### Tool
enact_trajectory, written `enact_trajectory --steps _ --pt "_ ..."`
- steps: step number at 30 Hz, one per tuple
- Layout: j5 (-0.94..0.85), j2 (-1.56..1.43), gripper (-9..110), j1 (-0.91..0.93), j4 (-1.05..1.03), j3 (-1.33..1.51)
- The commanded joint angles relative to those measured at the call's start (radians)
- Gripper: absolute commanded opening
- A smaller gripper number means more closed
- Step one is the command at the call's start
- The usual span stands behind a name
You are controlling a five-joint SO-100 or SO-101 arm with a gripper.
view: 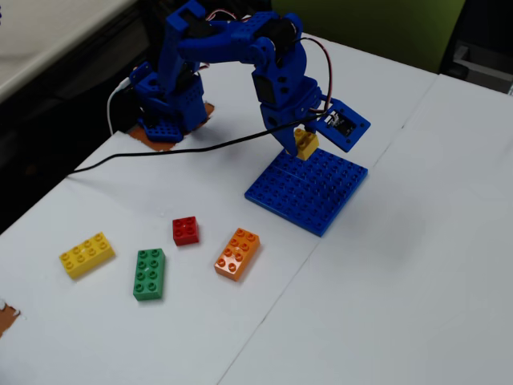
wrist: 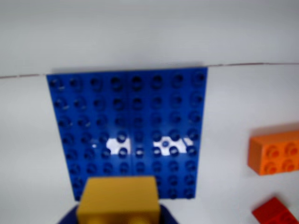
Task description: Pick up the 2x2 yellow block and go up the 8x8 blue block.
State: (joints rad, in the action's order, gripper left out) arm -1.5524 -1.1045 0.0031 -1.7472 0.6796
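The 2x2 yellow block fills the bottom of the wrist view, held between my blue jaws. In the fixed view the yellow block hangs in my gripper just above the far edge of the 8x8 blue block. The blue baseplate lies flat on the white table, spread out ahead of the held block in the wrist view. My gripper is shut on the yellow block.
An orange brick, a red brick, a green brick and a longer yellow brick lie left of the baseplate. The orange brick and red brick show at the right in the wrist view. A black cable crosses the table.
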Motion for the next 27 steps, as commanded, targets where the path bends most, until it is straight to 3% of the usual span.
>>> enact_trajectory --steps 1,27 --pt "0.002 -0.011 0 -0.008 -0.006 -0.005" --pt "0.011 0.015 0 -0.005 0.003 -0.026"
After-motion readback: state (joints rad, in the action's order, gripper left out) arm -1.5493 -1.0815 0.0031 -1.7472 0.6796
